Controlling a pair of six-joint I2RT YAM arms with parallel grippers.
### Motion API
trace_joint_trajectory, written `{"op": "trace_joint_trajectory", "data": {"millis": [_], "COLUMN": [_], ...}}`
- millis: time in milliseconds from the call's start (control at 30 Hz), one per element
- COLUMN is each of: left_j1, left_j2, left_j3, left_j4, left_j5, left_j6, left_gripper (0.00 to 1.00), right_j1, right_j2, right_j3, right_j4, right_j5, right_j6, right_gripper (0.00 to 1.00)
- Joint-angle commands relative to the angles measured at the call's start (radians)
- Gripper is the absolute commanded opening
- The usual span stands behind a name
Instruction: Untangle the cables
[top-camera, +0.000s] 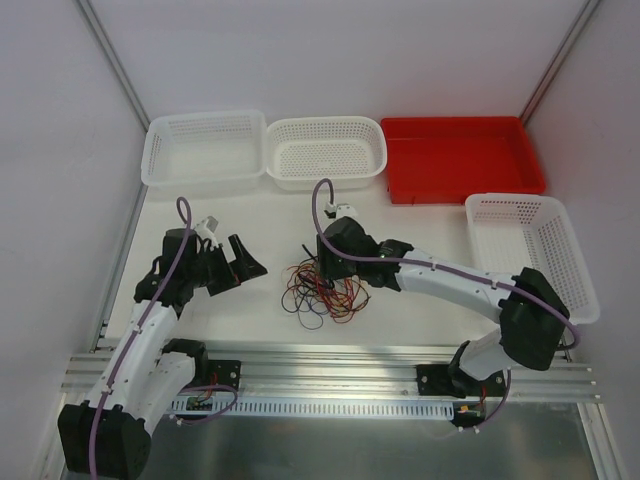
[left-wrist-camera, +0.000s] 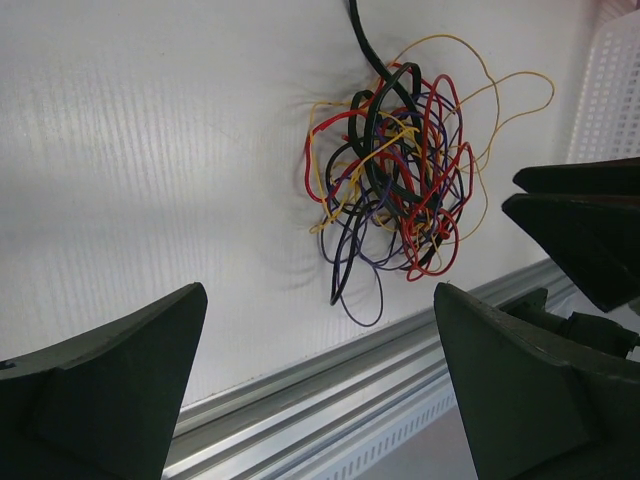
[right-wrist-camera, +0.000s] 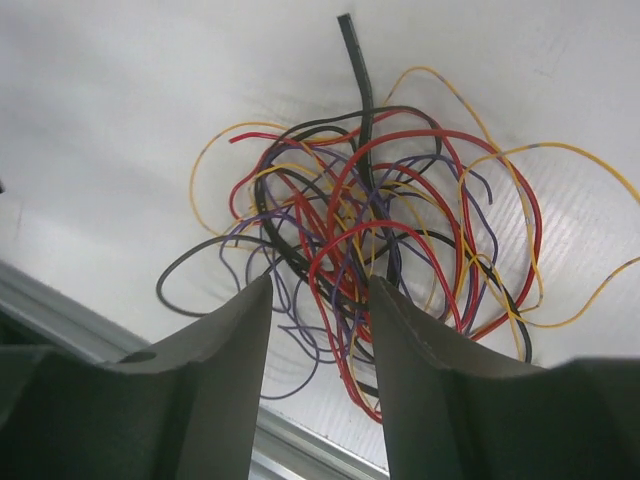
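A tangle of thin red, yellow, purple and black cables (top-camera: 325, 292) lies on the white table between the two arms. My left gripper (top-camera: 243, 275) is open and empty, to the left of the tangle and apart from it. In the left wrist view the tangle (left-wrist-camera: 395, 175) lies ahead of the wide-spread left gripper (left-wrist-camera: 320, 340). My right gripper (top-camera: 322, 274) hangs over the tangle's upper middle part. In the right wrist view the right gripper (right-wrist-camera: 320, 285) is open, and red, black and purple strands of the tangle (right-wrist-camera: 400, 220) show in the gap between its fingers (right-wrist-camera: 225, 360).
Two white perforated baskets (top-camera: 205, 150) (top-camera: 325, 150) and a red tray (top-camera: 460, 155) stand along the back. Another white basket (top-camera: 535, 250) stands at the right. An aluminium rail (top-camera: 330, 360) runs along the table's near edge, just below the tangle.
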Motion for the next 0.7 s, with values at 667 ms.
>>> {"op": "trace_joint_trajectory", "data": {"millis": [667], "left_j1": [-0.029], "left_j2": [0.022], "left_j3": [-0.042], "left_j4": [0.081], "left_j5": [0.055], "left_j6": [-0.046], "left_gripper": [0.99], "right_j1": [-0.001], "right_j2": [0.194], "right_j3": [0.012], "right_j4": [0.018], "right_j5": [0.21], "right_j6": [0.36], "right_gripper": [0.38]}}
